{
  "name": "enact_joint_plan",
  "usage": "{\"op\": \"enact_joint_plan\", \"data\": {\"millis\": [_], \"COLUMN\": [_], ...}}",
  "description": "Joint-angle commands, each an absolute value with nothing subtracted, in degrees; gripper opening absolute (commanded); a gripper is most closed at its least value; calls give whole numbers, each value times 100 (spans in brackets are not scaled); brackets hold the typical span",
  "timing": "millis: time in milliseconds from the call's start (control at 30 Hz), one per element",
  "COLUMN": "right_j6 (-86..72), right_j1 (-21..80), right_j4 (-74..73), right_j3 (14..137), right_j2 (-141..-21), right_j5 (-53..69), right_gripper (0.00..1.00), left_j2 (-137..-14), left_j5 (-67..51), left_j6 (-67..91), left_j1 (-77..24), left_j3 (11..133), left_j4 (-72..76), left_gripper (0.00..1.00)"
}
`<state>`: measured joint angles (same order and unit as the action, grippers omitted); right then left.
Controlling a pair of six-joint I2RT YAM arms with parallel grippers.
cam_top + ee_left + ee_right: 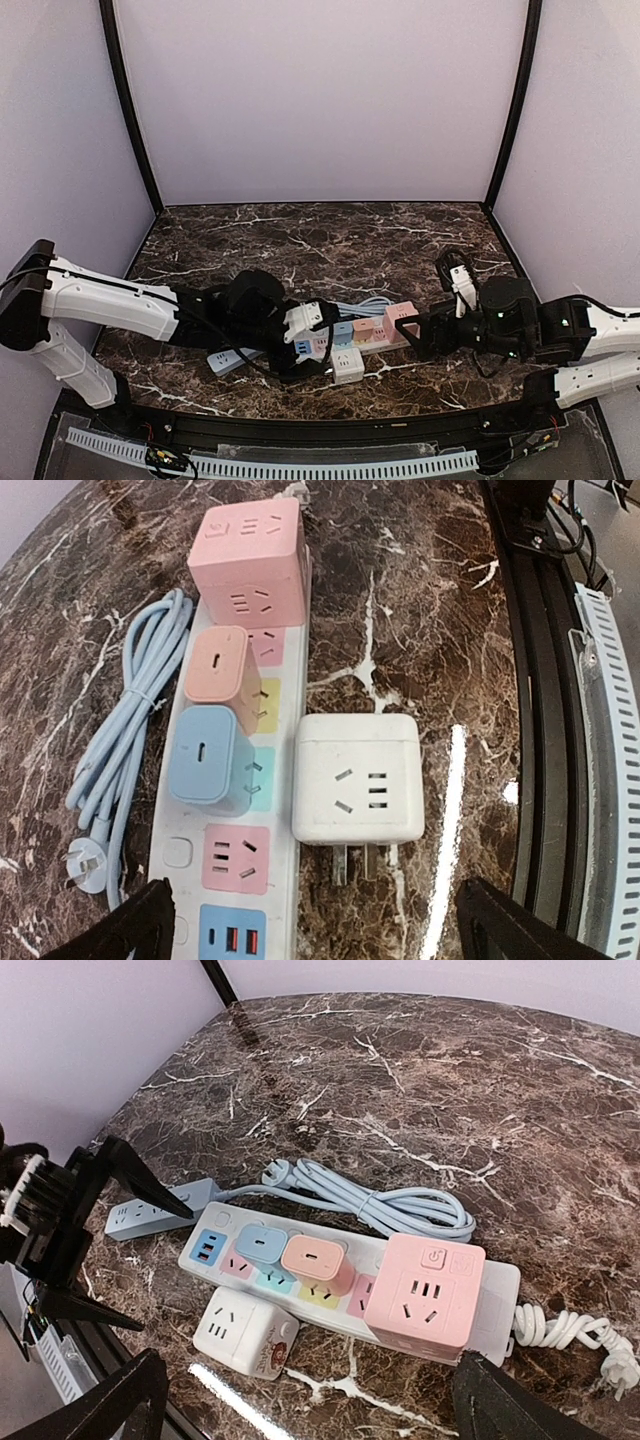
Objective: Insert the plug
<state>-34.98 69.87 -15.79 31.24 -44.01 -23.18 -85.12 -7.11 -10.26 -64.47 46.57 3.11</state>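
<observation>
Overall: glossy dark veined-stone worktop (400,230).
Strip (498,1300): long white bar, pastel sockets.
Plug (358,778): white rounded plastic cube w/ metal prongs, flat beside Strip.
L jaws: spread wide, empty.
R jaws: ditto.

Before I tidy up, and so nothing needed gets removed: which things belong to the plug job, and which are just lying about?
For the job: white cube plug with bare prongs; white power strip with pastel sockets.
Lying about: bundled light-blue cable; small grey-blue power strip; pink cube adapter, peach charger and blue charger, already plugged in.
</observation>
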Motion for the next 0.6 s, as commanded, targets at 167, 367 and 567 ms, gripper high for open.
{"op": "enact_joint_plan", "data": {"millis": [167,367,567], "right_j6": [-3465,-3456,-3454], "right_j1": [7021,7016,7016], "right_j4": [-1563,-1573,-1573], "right_j3": [3161,3110,3060], "right_j2": [-4227,-4113,-4031], "right_j5": [-2364,-2363,-2379], "right_gripper": [99,99,99], "left_j2": [-9471,-9764,-10010], "left_j5": [-804,-741,-647], "left_j6": [-1393,-1336,-1275], "left_j1": [-6536,-6588,-6710], "left_j3": [5529,5727,5946], "left_j4": [-316,-408,-559], "left_gripper": [96,93,89]}}
